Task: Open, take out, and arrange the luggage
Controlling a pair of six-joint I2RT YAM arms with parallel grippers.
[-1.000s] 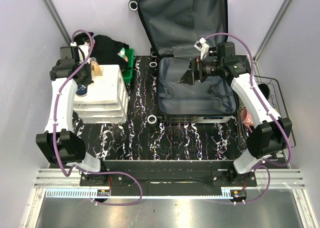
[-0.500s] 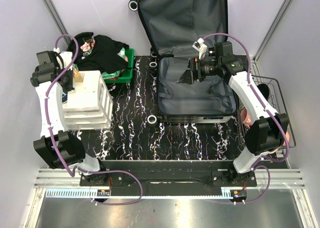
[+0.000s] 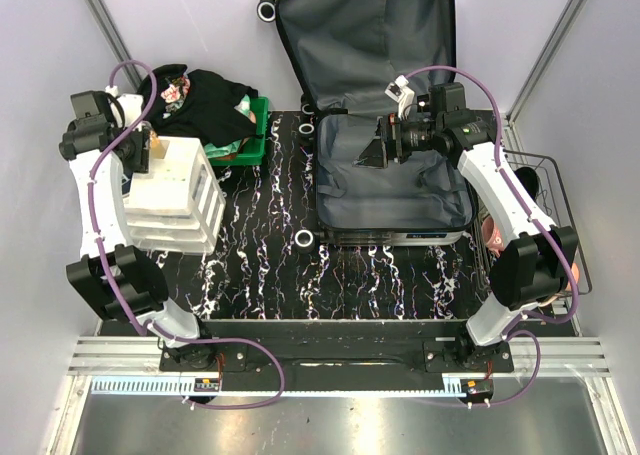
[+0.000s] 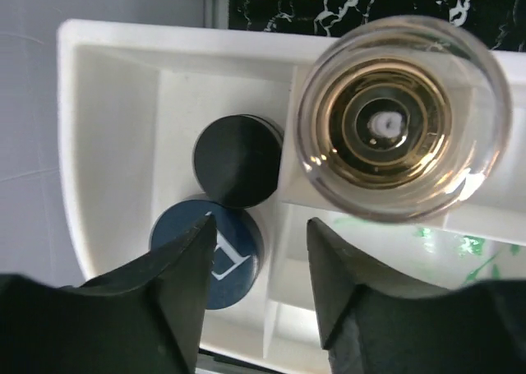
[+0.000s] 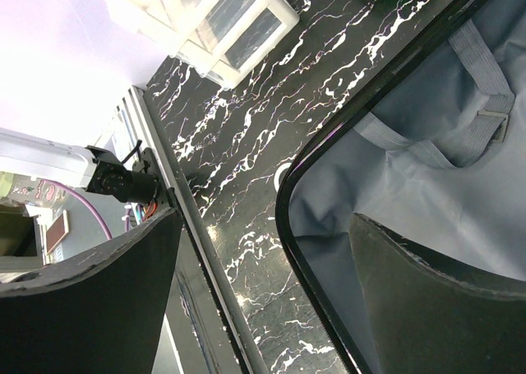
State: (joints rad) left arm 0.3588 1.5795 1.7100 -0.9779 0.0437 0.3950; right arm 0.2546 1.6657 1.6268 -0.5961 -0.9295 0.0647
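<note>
The luggage [image 3: 420, 190] lies open at the back right of the table, its lid [image 3: 365, 35] standing against the wall and dark grey lining showing. My right gripper [image 3: 366, 155] hangs open over the lower half; in the right wrist view [image 5: 265, 226] its fingers straddle the shell rim and hold nothing, with the lining [image 5: 444, 168] on the right. My left gripper [image 3: 140, 153] is open above the white drawer unit [image 3: 185, 200], nothing between its fingers [image 4: 261, 226]. A clear bottle with a gold cap [image 4: 403, 131] stands just beyond them, apart from both.
A black cap [image 4: 237, 160] and a blue cap [image 4: 218, 255] sit in the drawer unit's top compartment. A green bin [image 3: 245, 145] heaped with dark clothes [image 3: 205, 100] stands behind it. A wire basket [image 3: 545, 190] is at the right edge. A luggage wheel [image 3: 305, 239] juts out over the table.
My left arm swung left and the drawer unit now sits further left. The left jaws went from shut to open, leaving the bottle standing on the unit. The right arm barely moved.
</note>
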